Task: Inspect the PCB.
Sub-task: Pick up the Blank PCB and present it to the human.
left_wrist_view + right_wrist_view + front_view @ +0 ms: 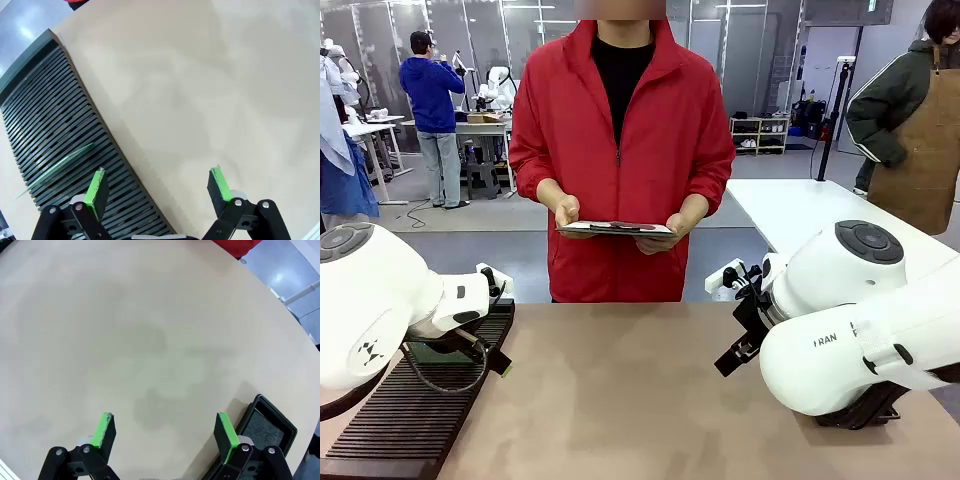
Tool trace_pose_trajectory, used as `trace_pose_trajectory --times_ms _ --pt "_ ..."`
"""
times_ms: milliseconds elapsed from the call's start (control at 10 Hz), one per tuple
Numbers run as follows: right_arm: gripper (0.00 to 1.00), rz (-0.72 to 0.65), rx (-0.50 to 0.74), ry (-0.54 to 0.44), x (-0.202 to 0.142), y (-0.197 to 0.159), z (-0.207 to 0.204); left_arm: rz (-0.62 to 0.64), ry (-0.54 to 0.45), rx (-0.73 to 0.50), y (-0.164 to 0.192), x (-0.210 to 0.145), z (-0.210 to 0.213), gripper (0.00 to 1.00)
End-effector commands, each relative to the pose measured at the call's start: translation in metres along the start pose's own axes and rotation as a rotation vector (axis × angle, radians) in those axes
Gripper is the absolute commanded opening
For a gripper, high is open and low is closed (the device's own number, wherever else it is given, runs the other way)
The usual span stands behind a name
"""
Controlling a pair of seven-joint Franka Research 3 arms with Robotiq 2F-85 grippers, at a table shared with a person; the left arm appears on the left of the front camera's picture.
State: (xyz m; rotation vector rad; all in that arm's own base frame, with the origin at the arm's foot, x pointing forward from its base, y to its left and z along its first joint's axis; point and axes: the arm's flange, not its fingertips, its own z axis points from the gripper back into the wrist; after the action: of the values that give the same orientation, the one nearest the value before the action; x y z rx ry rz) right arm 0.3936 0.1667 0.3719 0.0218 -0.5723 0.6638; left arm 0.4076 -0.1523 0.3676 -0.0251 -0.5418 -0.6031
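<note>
The PCB (pixel 59 168) is a thin green board standing on edge in a slot of the black slotted rack (pixel 45 115), seen in the left wrist view. My left gripper (pixel 158 186) hovers open over the rack's edge and the tan table, with the PCB just left of its left finger (pixel 97 186); nothing is between the pads. My right gripper (pixel 165 432) is open above bare tabletop, holding nothing.
A person in a red jacket stands at the far side holding a white clipboard (pixel 615 228) in both hands. The rack (pixel 410 410) lies at the table's left, under my left arm (pixel 380 300). A black shallow tray (pixel 265 427) sits by my right gripper.
</note>
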Motion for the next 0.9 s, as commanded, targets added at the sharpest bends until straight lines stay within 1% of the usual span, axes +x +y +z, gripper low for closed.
trace_pose_trajectory --times_ms 0,800 --pt "1.00 0.000 0.000 0.000 0.0000 0.0000 0.0000 0.000 0.000 0.000 -0.0002 0.0001 0.0001 1.00" --pt "1.00 0.000 0.000 0.000 0.0000 0.0000 0.0000 0.000 0.000 0.000 -0.0002 0.0001 0.0001 1.00"
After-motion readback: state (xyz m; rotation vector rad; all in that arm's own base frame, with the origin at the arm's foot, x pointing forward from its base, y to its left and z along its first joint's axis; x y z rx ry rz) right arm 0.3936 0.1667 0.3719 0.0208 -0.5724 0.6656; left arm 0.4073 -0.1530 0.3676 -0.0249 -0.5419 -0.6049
